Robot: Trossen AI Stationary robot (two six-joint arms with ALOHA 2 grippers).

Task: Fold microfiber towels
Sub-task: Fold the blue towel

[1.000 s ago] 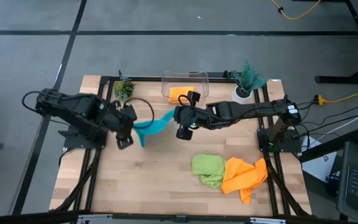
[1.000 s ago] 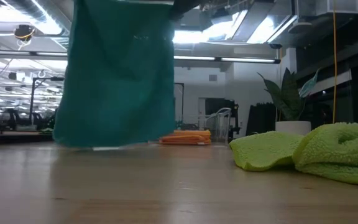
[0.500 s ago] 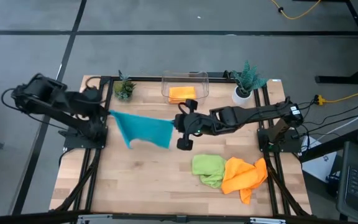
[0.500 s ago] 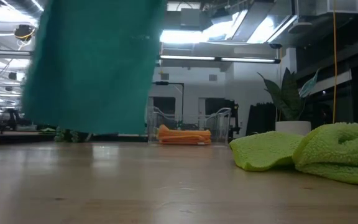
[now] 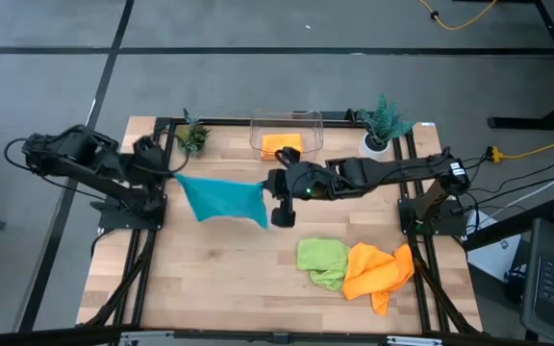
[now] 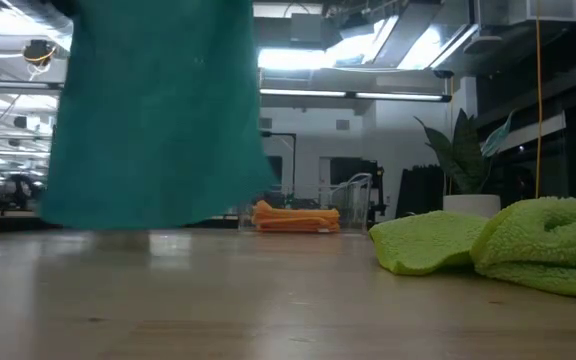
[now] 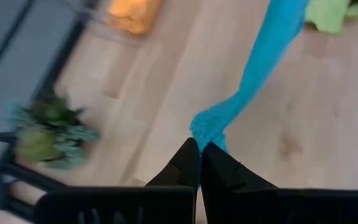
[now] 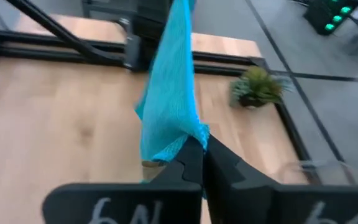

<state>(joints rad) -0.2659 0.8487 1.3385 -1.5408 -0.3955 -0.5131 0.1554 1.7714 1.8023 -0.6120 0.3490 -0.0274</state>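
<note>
The teal towel hangs stretched in the air between the two grippers, over the table's middle toward nine o'clock. The left gripper has its jaws clamped together on the towel's corner at the ten o'clock end; in the left wrist view the cloth bunches right at the fingertips and runs away from them in a taut band. The right gripper pinches the opposite top corner, jaws closed on the fabric; in its wrist view the towel rises from between the fingers as a narrow sheet. From the low view the towel hangs as a broad curtain with its lower edge just above the tabletop, not resting on it.

The green towel lies crumpled toward five o'clock, touching the crumpled orange towel beside it. A folded orange towel sits in the clear bin at twelve o'clock, with a small plant at eleven o'clock and another at one o'clock.
</note>
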